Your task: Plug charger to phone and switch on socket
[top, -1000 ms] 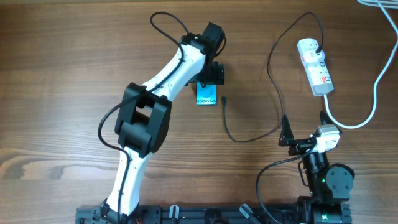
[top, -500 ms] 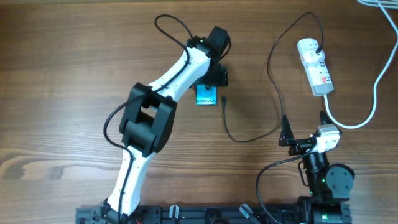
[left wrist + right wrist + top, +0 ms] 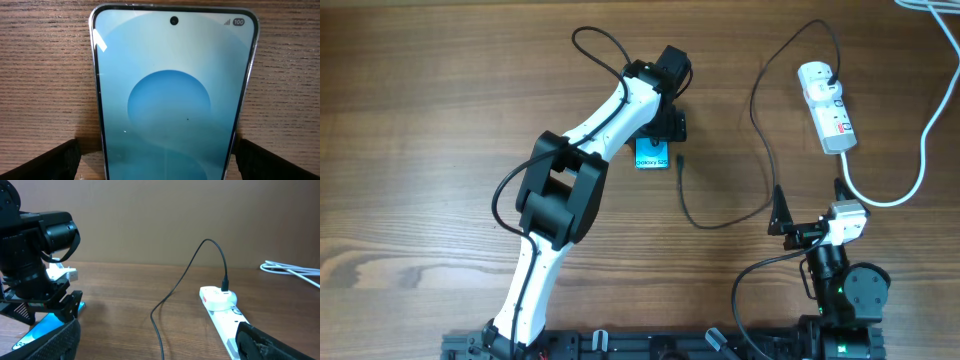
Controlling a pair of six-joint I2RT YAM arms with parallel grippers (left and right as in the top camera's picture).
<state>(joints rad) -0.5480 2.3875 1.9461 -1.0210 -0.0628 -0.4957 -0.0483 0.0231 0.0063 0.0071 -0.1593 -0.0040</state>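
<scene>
The phone (image 3: 652, 155) lies flat on the wooden table, teal screen up, and it fills the left wrist view (image 3: 175, 95). My left gripper (image 3: 662, 125) hovers over the phone's far end, open, with a finger on each side of it (image 3: 160, 162) and a gap on both sides. The charger cable (image 3: 760, 110) runs from the white adapter on the socket (image 3: 828, 107) in a loop, and its black plug tip (image 3: 680, 160) lies just right of the phone. My right gripper (image 3: 809, 203) is open and empty, near the table's front right, pointing at the socket (image 3: 225, 310).
A thick white cord (image 3: 910, 170) trails from the socket's near end and curves to the table's right edge. The left arm's own black cable (image 3: 590, 45) loops behind the left wrist. The cable (image 3: 175, 292) crosses the table between the phone (image 3: 40, 327) and the socket.
My left arm has come down a little over the phone. The phone, the cable and the right arm have not moved.
</scene>
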